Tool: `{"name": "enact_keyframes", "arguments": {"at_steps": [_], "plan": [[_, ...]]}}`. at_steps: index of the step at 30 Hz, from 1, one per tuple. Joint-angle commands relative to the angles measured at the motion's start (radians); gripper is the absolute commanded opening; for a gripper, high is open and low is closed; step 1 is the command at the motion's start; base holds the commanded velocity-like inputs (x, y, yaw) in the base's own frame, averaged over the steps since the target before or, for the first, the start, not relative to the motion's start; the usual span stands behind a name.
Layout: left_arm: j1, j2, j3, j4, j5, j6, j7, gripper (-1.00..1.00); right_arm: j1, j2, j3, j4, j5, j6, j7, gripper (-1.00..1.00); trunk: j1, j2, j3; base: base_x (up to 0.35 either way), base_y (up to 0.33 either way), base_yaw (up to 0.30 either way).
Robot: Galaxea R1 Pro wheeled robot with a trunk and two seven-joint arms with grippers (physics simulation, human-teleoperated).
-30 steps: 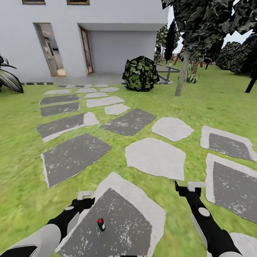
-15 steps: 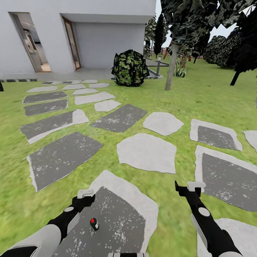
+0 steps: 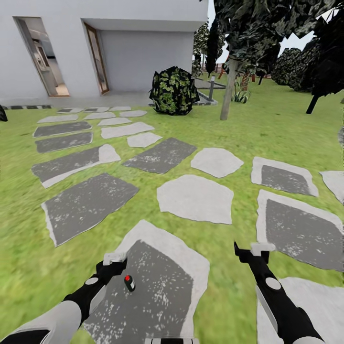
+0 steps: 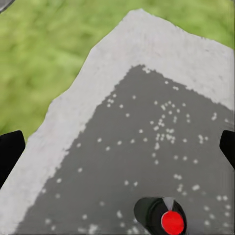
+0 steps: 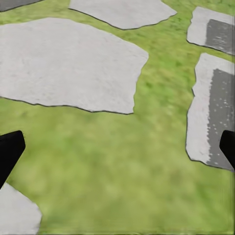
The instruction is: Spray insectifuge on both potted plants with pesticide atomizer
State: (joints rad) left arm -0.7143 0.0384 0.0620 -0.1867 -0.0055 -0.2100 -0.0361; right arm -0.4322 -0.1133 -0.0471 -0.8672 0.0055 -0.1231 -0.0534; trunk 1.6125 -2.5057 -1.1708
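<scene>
Stepping stone (image 3: 157,291) carried the upright pesticide atomizer (image 3: 129,283).
Left gripper (image 3: 113,260) hovered beside it, jaws apart; a careless approach risked toppling it.

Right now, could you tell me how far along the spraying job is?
Early stage. Done: the robot has reached the pesticide atomizer, standing on a stepping stone. In hand: nothing; the open left gripper hovers beside it. Left: grasping it, then spraying both potted plants.
</scene>
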Motion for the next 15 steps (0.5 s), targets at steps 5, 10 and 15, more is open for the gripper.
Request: {"name": "enact_keyframes", "arguments": {"at_steps": [5, 10, 15], "plan": [[-0.001, 0.000, 0.006, 0.001, -0.001, -0.003, -0.004, 1.00, 0.000, 0.000, 0.001, 0.001, 0.001, -0.003, -0.003, 1.00, -0.001, 0.000, -0.001, -0.257, 0.000, 0.000], [-0.001, -0.001, 0.006, 0.000, -0.001, -0.002, -0.005, 1.00, 0.000, 0.001, 0.004, 0.001, 0.002, -0.002, -0.003, 1.00, -0.001, 0.000, -0.001, -0.039, 0.000, 0.000], [-0.001, -0.001, 0.006, 0.001, -0.001, -0.002, -0.005, 1.00, 0.000, 0.001, 0.002, 0.001, 0.002, -0.001, -0.003, 1.00, -0.001, 0.000, -0.001, -0.002, 0.000, 0.000]]}}
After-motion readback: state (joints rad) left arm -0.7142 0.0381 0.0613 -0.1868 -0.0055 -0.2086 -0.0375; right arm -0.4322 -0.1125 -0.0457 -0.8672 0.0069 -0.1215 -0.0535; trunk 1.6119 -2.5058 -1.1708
